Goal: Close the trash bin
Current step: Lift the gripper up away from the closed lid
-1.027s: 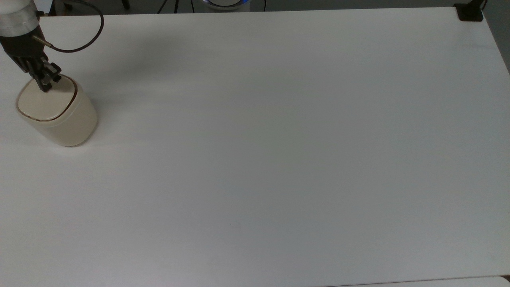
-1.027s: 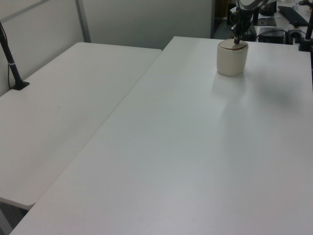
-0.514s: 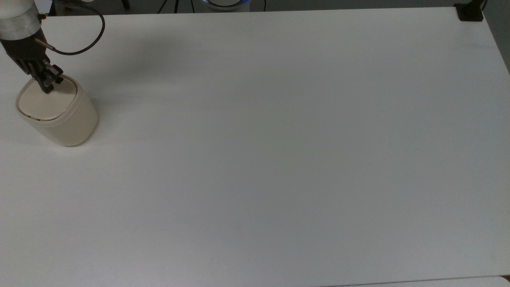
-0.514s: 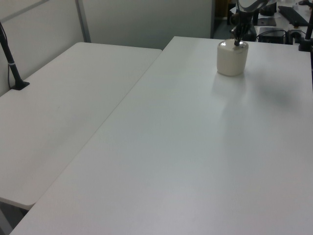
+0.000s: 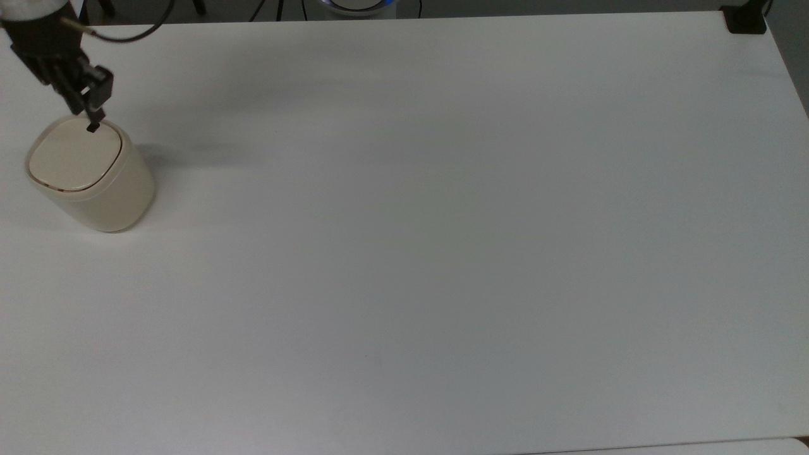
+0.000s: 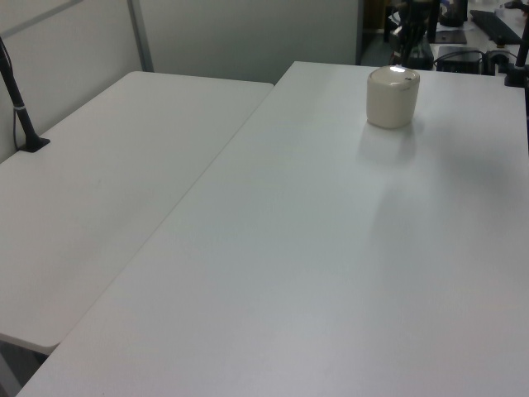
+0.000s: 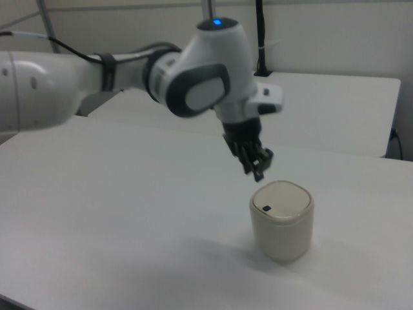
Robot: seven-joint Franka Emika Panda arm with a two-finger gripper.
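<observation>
**Bin lid down, gripper held clear above it**

A broad white table point(image 5: 442, 240) is being shown under even indoor light, with a second white table point(image 6: 107, 174) being seen alongside it in the left view and pale partition walls behind. The trash bin point(image 5: 88, 174) is being kept upright near the top view's 9 o'clock edge of the table, toward the 10 o'clock corner; in the left view it point(image 6: 392, 97) is standing at about 1 o'clock. Its lid point(image 7: 282, 198) is lying flat and flush on the body, with a small dark latch mark being shown on top.

The arm point(image 7: 97, 77) is being extended across the right view from 9 o'clock, its wrist being bent downward so that the gripper point(image 7: 257, 166) is being pointed toward the lid at a slant. The gripper point(image 5: 92, 114) is being held just above the bin's 12 o'clock rim, apart from the lid. Nothing is being grasped, and the fingers are being opened, partly apart so far. A dark cable point(image 5: 126, 28) is being looped from the wrist.
</observation>
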